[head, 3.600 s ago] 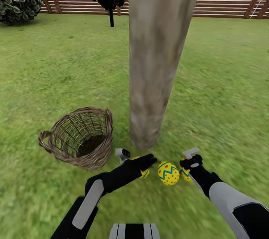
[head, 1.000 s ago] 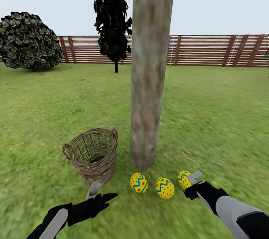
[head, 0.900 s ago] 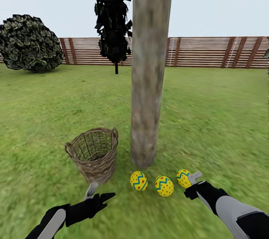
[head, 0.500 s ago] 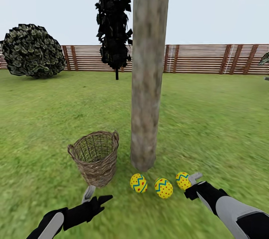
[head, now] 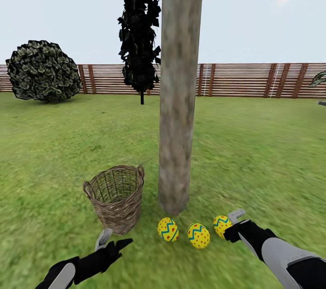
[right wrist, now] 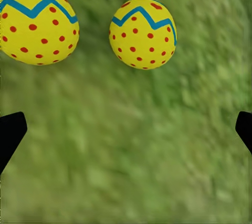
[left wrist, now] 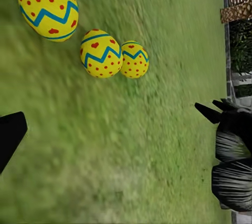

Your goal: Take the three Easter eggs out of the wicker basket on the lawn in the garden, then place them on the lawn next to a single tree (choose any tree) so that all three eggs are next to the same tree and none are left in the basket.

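Three Easter eggs [head: 198, 235] lie in a row on the mottled green lawn [head: 253, 153] at the tree [head: 178, 99] foot; the wicker basket [head: 115, 198] stands beside the trunk. A slatted fence [head: 253, 80] and round bush [head: 41, 70] close the garden. The left pincer [head: 110, 240] and right pincer [head: 231, 222] are spread open, holding nothing, the right just beside the end egg.

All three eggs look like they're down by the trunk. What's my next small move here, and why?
Probably just draw the right gripper back from the rightmost egg. The three eggs lie on the lawn beside the tree, the basket looks empty, and both grippers are open, holding nothing.
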Robot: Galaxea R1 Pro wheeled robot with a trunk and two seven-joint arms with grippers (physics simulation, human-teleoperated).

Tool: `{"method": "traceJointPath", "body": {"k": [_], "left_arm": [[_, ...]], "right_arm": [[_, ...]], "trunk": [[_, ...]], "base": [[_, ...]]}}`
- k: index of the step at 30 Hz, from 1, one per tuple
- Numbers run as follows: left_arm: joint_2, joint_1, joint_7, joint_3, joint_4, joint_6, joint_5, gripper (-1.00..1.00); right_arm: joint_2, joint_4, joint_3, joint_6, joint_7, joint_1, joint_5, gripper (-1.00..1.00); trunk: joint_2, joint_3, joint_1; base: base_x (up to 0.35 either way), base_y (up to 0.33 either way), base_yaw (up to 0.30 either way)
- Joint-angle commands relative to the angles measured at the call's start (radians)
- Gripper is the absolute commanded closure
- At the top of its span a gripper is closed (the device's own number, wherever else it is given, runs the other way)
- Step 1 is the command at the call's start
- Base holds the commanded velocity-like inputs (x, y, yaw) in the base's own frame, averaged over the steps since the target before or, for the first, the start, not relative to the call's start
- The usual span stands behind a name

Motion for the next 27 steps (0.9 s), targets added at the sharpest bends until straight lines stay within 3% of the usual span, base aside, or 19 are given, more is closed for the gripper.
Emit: {"method": "traceJointPath", "body": {"k": [1, 8, 14, 21, 27], "left_arm": [[0.001, -0.001, 0.000, -0.002, 0.012, -0.010, 0.006, -1.00], [0.011, -0.001, 0.001, -0.002, 0.071, -0.063, -0.004, -1.00], [0.015, -0.001, 0.001, -0.001, 0.104, -0.081, -0.075, -1.00], [0.015, -0.001, 0.003, -0.002, 0.163, -0.184, -0.083, -1.00], [0.052, -0.001, 0.060, -0.003, 0.182, -0.223, -0.084, -1.00]], "right_arm": [[-0.001, -0.003, 0.002, 0.006, 0.005, 0.002, 0.010, -1.00], [0.001, -0.003, 0.002, 0.000, 0.005, 0.017, 0.006, -1.00], [0.000, -0.003, 0.001, -0.005, 0.004, 0.042, 0.003, -1.00], [-0.006, 0.003, -0.003, -0.009, 0.005, 0.079, -0.005, -1.00], [-0.004, 0.040, -0.002, -0.076, 0.004, 0.109, -0.010, -1.00]], "trunk": [[0.007, 0.002, -0.004], [0.056, 0.024, -0.031], [0.098, 0.043, -0.054], [0.147, 0.065, -0.081], [0.189, 0.084, -0.104]], "base": [[0.000, 0.000, 0.000], [0.000, 0.000, 0.000], [0.000, 0.000, 0.000], [0.000, 0.000, 0.000], [0.000, 0.000, 0.000]]}}
